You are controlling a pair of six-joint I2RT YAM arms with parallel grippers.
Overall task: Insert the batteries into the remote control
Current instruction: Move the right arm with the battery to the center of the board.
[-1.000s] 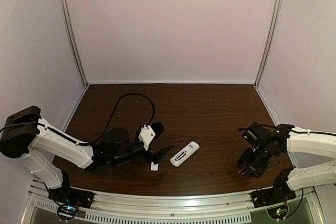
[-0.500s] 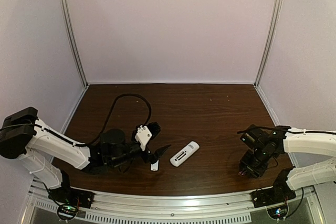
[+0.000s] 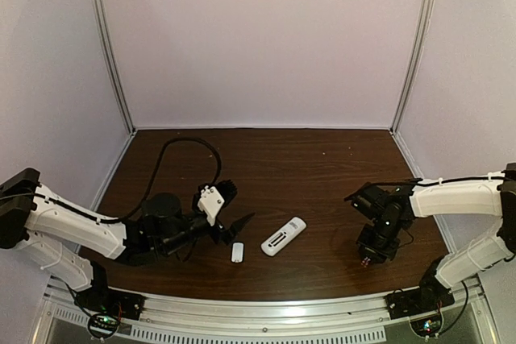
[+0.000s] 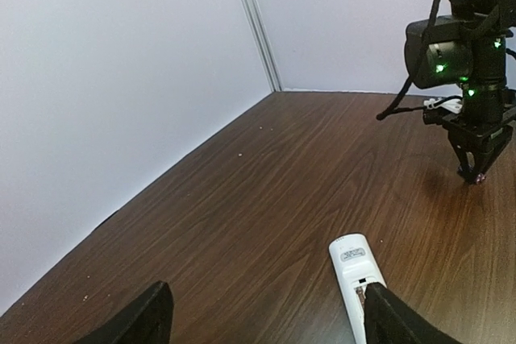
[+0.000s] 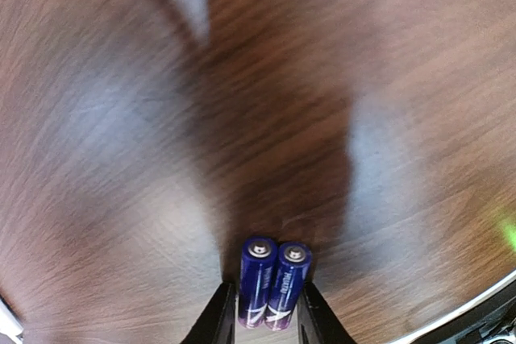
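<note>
The white remote control point(image 3: 284, 236) lies at the table's middle, back side up, its battery bay open toward my left gripper point(image 3: 231, 230). In the left wrist view the remote point(image 4: 353, 265) sits just ahead of the right finger, and the left gripper point(image 4: 264, 316) stands open and empty. Two dark blue batteries point(image 5: 272, 282) lie side by side between the fingers of my right gripper point(image 5: 266, 302), which is shut on them just above the wood. That gripper point(image 3: 368, 259) points down at the right of the table.
A small white cover piece point(image 3: 237, 252) lies near the front edge, left of the remote. The left arm's black cable point(image 3: 190, 144) loops over the table behind it. White walls with metal corner posts close in the back and sides.
The right gripper's jaws have closed onto the two batteries and the arm has shifted left. The left arm has drawn back leftward, away from the cover piece.
</note>
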